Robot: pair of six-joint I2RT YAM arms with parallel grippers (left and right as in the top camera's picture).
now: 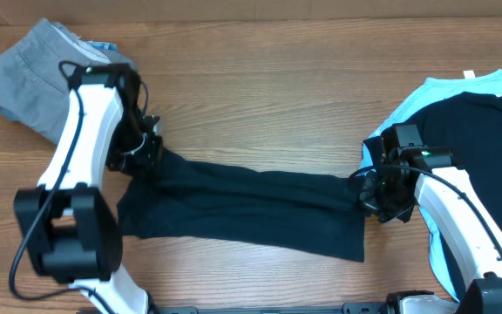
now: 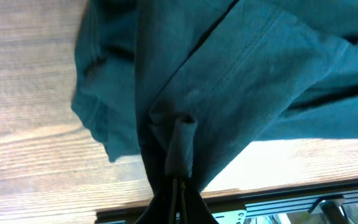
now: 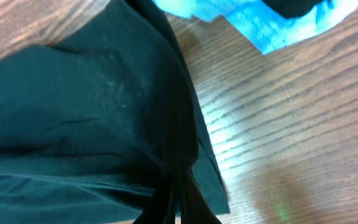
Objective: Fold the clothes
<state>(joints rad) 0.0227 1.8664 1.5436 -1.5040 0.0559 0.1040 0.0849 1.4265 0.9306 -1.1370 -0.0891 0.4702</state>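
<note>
The left arm (image 1: 81, 144) stands at the left of the frame. Its white link slants from the base at lower left toward the upper left, where the wrist bends back down to the left end effector (image 1: 146, 150), whose fingers are pressed together. The right arm (image 1: 460, 205) extends from the lower right corner toward centre right. The right end effector (image 1: 364, 187) points left, fingers likewise closed.

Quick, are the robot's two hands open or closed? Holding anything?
Left gripper: jaws closed on one end of the dark cloth.
Right gripper: jaws closed on its other end.
</note>
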